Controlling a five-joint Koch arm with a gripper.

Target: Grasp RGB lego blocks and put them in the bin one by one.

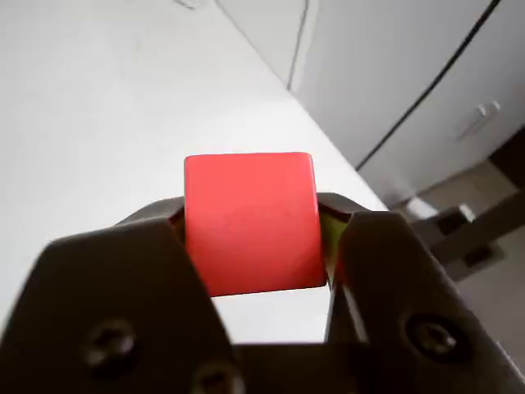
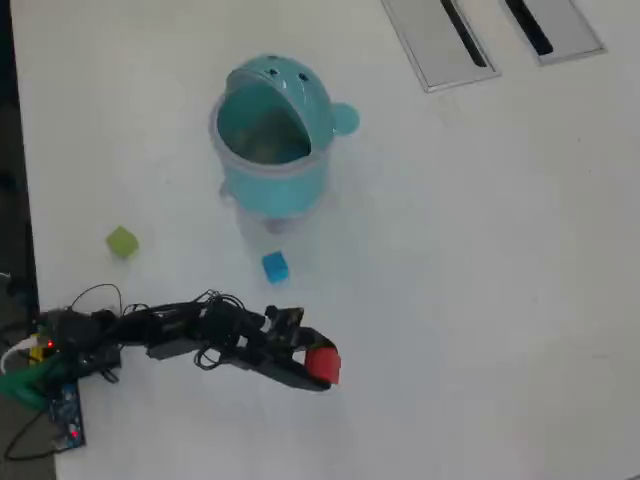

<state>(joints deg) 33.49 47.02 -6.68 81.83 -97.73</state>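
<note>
The red block (image 1: 250,222) is being held between the two jaws of the gripper (image 1: 258,246), which are pressed against its opposite sides in the wrist view; its top half is being left proud of the jaw tips, probably so that it drops freely once released. In the overhead view the red block (image 2: 323,364) is being carried at the end of the arm (image 2: 200,330), over the part of the table (image 2: 480,250) nearer the bottom edge and well apart from the bin (image 2: 272,135). The bin is being kept toward the top edge, its opening tipped toward the arm, presumably for easy reach. The blue block (image 2: 275,266) is lying between the arm and the bin, near the bin's foot. The yellow-green block (image 2: 122,241) is lying toward the left edge. Both are judged to be awaiting their turn.
</note>
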